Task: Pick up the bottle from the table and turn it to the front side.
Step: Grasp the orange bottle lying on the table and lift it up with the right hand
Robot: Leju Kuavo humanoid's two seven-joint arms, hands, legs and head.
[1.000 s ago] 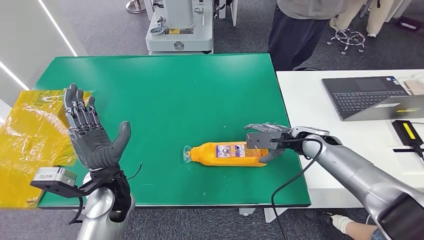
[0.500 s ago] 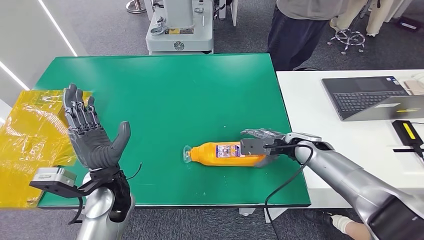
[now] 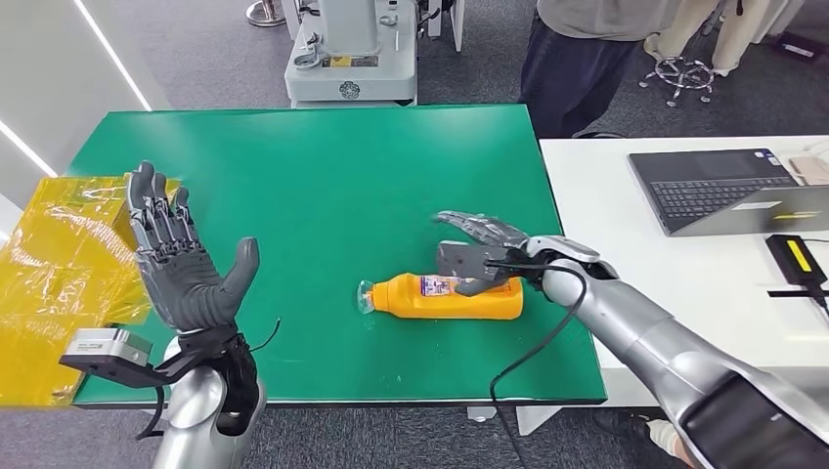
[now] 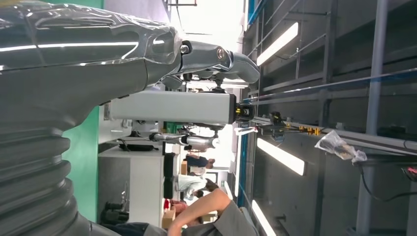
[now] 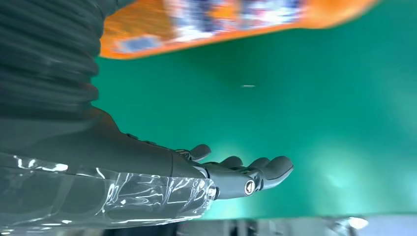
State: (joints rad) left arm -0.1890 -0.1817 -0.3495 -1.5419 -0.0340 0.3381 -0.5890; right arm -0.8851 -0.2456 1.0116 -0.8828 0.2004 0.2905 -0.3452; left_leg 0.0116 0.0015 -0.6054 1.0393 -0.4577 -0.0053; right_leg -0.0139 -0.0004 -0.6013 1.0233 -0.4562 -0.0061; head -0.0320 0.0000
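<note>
Reaching over the green table [image 3: 293, 176], your right hand [image 3: 479, 256] hovered with fingers [image 5: 255, 172] spread and released — the orange bottle [image 3: 445, 297] lay on its side just under and beside those fingers, label uppermost, cap pointing toward your left hand [image 3: 181, 264]. That left hand stood raised, palm open, grasping nothing — yellow plastic sheeting [image 3: 59, 264] lay beyond its fingers.
</note>
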